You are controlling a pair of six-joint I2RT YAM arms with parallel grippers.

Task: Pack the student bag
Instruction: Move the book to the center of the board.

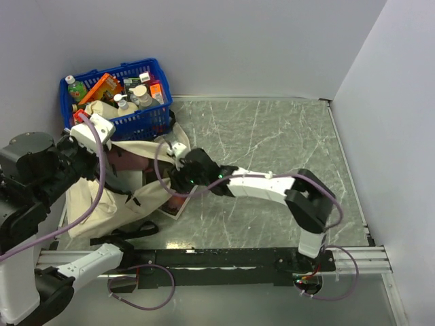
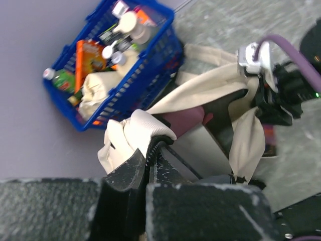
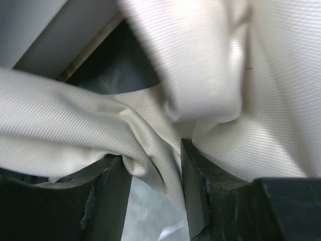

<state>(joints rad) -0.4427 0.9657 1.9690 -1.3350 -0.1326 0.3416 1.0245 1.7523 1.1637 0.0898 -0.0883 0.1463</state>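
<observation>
Lying diagonally, student bag (image 1: 92, 204), mouth far-right, left gripper (image 2: 149, 153) pinching fabric, right gripper (image 3: 150, 160) opening.

No word, number or brand can be read anywhere in these views. The only printed surfaces are on the goods in the blue basket (image 1: 136, 123) at the far left of the worktop and on a flat item with a coloured cover beside the bag. An orange packet (image 1: 103, 84) carries coloured printing that is too small and blurred to make out. A green bottle (image 1: 76, 89) has a label band, but its lettering cannot be told. The white-capped bottles (image 1: 141, 95) beside them show pale labels with dark marks, equally unreadable. From the left wrist view the same packet shows only indistinct shapes.
</observation>
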